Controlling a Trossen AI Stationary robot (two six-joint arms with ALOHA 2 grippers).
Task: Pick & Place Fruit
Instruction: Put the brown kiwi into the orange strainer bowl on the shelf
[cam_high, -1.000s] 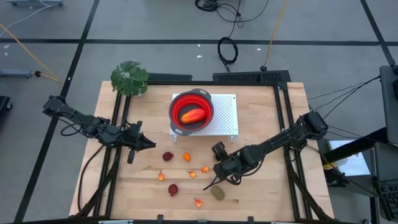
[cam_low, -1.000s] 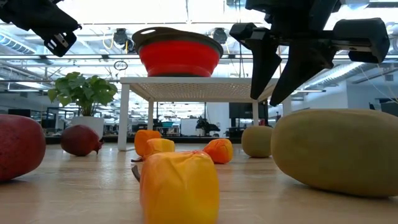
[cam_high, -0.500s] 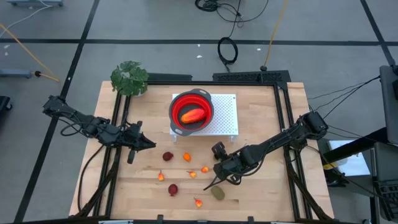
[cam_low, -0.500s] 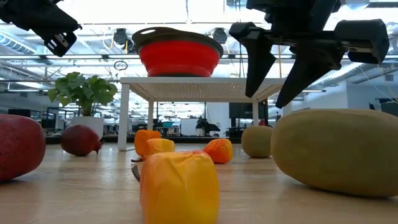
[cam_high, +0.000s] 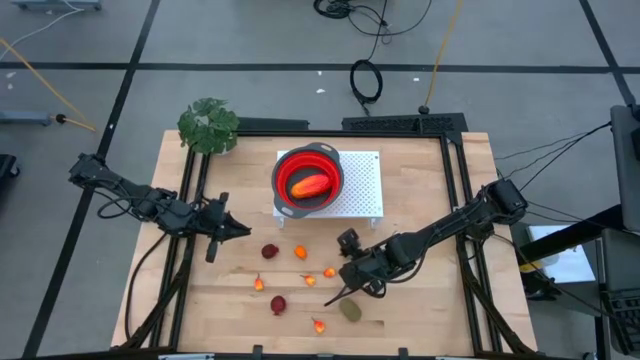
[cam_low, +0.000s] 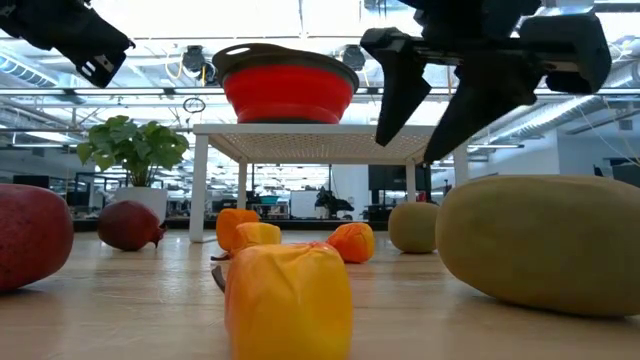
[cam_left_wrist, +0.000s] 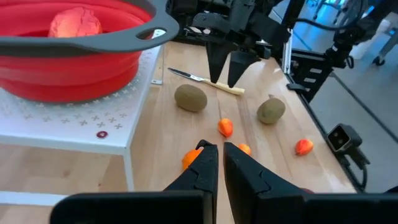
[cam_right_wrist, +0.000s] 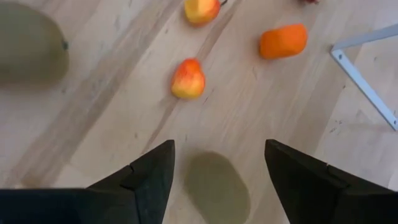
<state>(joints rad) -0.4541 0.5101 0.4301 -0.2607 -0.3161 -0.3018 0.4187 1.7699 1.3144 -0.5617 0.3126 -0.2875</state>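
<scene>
The red bowl (cam_high: 308, 178) stands on a white perforated stand, with the elongated red-orange piece (cam_high: 311, 185) inside it. On the table lie two dark red rounds (cam_high: 269, 251) (cam_high: 278, 304), several tiny orange pieces (cam_high: 300, 252) and two olive-brown ovals (cam_high: 350, 310). My right gripper (cam_high: 349, 264) hangs open above the second olive-brown oval (cam_right_wrist: 217, 186), which lies between and below its fingers (cam_right_wrist: 149, 171) without touching them. In the low view my right gripper (cam_low: 408, 150) is well above the table. My left gripper (cam_high: 235, 232) is shut, in the air left of the fruit, empty.
A slim pale-handled knife (cam_left_wrist: 205, 79) lies on the table beside the right gripper and the olive ovals. The white stand (cam_high: 362, 185) has legs reaching the table behind the fruit. A potted plant (cam_high: 208, 125) stands at the far left corner. Bare wood (cam_high: 430, 310) lies on the near right.
My right gripper has opened wider. It has also shifted a little up and toward the table's left, staying over the olive-brown oval. The fruit has not moved.
</scene>
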